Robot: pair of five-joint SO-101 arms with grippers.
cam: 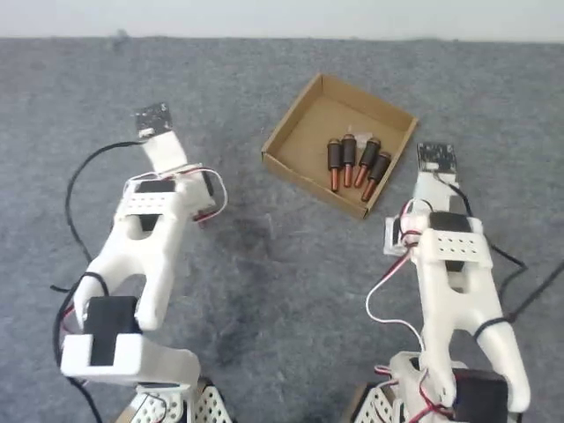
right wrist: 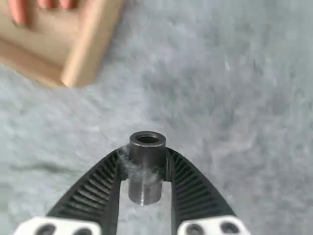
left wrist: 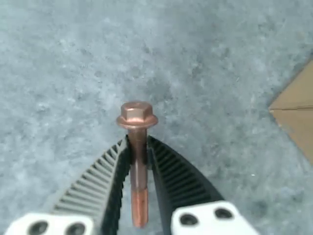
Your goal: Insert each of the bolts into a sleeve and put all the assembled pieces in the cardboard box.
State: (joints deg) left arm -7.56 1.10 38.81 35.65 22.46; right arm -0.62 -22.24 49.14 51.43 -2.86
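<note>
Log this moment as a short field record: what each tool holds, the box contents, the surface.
left tool: shut on a copper-coloured hex-head metal bolt, gripped by its shank
right tool: shut on a dark cylindrical metal sleeve, hollow end visible
box: open brown cardboard box holding four assembled bolt-and-sleeve pieces side by side
surface: grey felt-like table cover

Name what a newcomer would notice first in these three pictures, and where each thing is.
The left end effector grips a copper-coloured hex-head bolt by its shank, while the right end effector clamps a short dark metal sleeve. Four assembled bolt-and-sleeve pieces lie side by side in the open brown cardboard box on the grey carpet.
</note>
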